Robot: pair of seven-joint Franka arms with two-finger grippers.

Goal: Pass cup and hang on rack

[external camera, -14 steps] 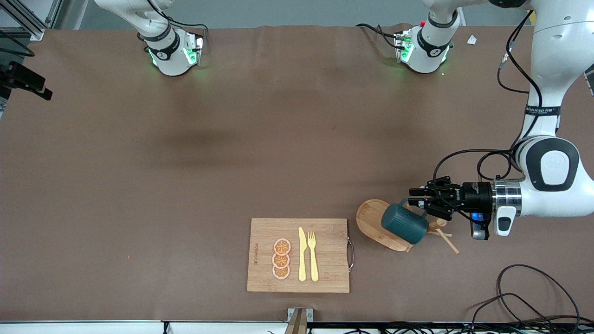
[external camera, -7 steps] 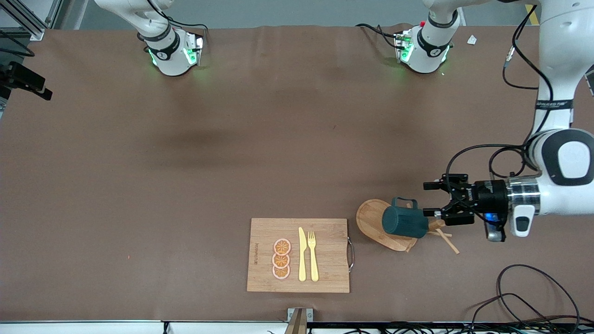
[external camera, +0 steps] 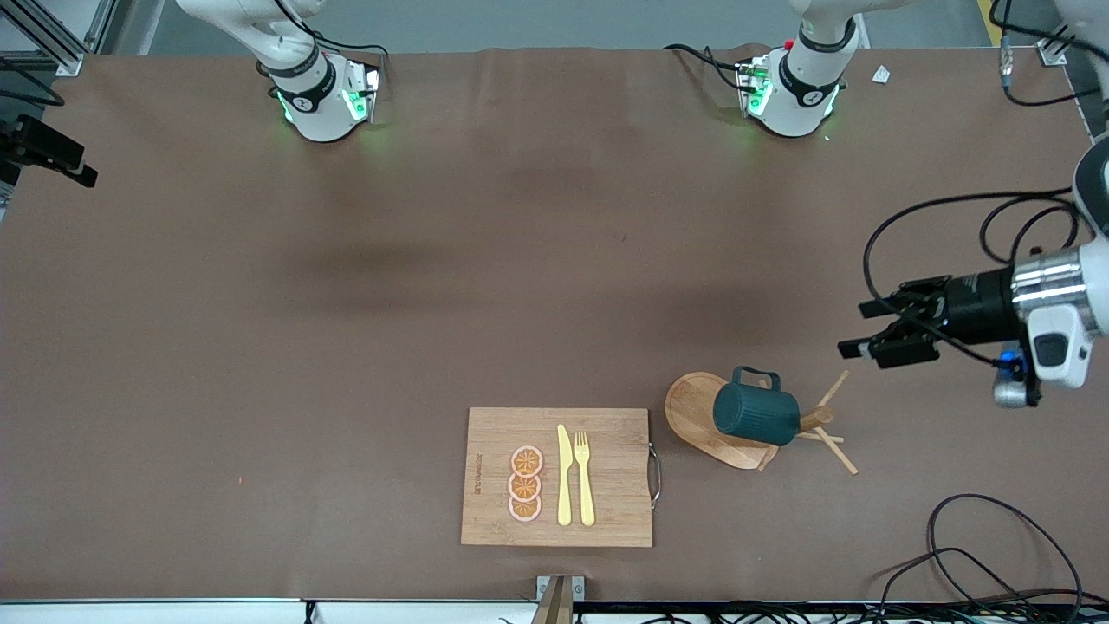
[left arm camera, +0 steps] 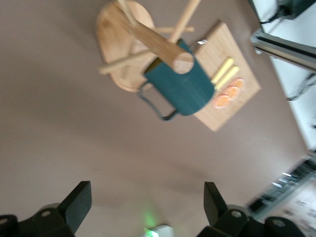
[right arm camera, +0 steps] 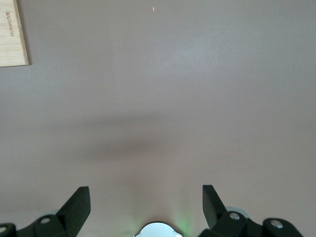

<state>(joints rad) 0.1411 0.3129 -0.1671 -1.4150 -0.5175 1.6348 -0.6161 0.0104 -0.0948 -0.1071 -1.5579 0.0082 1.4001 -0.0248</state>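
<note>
The dark teal cup (external camera: 754, 414) hangs tipped on its side on a peg of the wooden rack (external camera: 693, 407), its handle toward the robots' bases. In the left wrist view the cup (left arm camera: 185, 89) sits against the rack's post (left arm camera: 148, 39) above the oval base. My left gripper (external camera: 856, 329) is open and empty, in the air over bare table toward the left arm's end, apart from the cup; its jaws (left arm camera: 148, 202) stand wide. My right gripper (right arm camera: 145, 197) is open and empty over bare table; it is at the left edge of the front view.
A bamboo cutting board (external camera: 615, 485) with a yellow knife, a fork and orange slices lies beside the rack, toward the right arm's end. Its corner shows in the right wrist view (right arm camera: 12, 34). Black cables (external camera: 996, 555) lie near the front corner.
My left gripper opened, let go of the cup and drew back toward the left arm's end. The cup stayed hanging on the rack.
</note>
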